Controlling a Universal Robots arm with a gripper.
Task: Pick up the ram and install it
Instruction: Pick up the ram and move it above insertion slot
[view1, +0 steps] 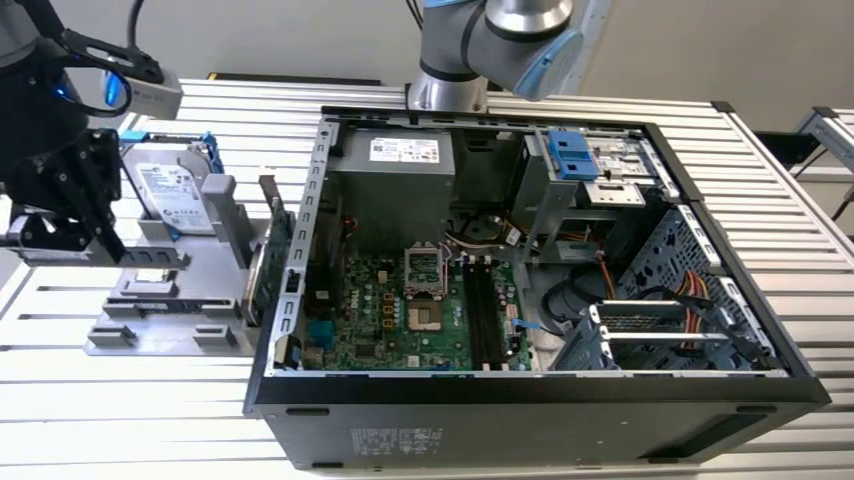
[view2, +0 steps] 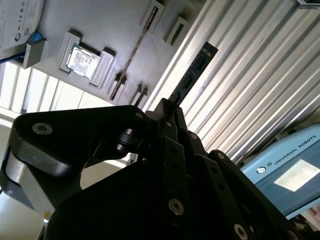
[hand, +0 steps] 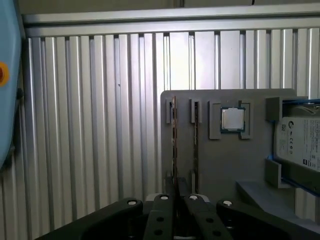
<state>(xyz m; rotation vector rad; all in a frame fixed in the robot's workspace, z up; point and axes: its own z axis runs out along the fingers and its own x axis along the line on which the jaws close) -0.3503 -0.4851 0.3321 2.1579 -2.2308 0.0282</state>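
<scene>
Second wrist view: ram (view2: 192, 75) tight between fingertips of pincer (view2: 167, 107).

The gripper (view2: 168, 106) is black, the ram stick (view2: 192, 75) dark bluish, the ribbed table (hand: 100, 125) silver, the tray (hand: 225, 170) grey, the motherboard (view1: 387, 300) green, the computer case (view1: 534, 410) black.

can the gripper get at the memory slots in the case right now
Probably yes: the case is open on top and its black memory slots lie bare, no cable across them. The gripper, shut on the ram, hangs beside the case.
</scene>
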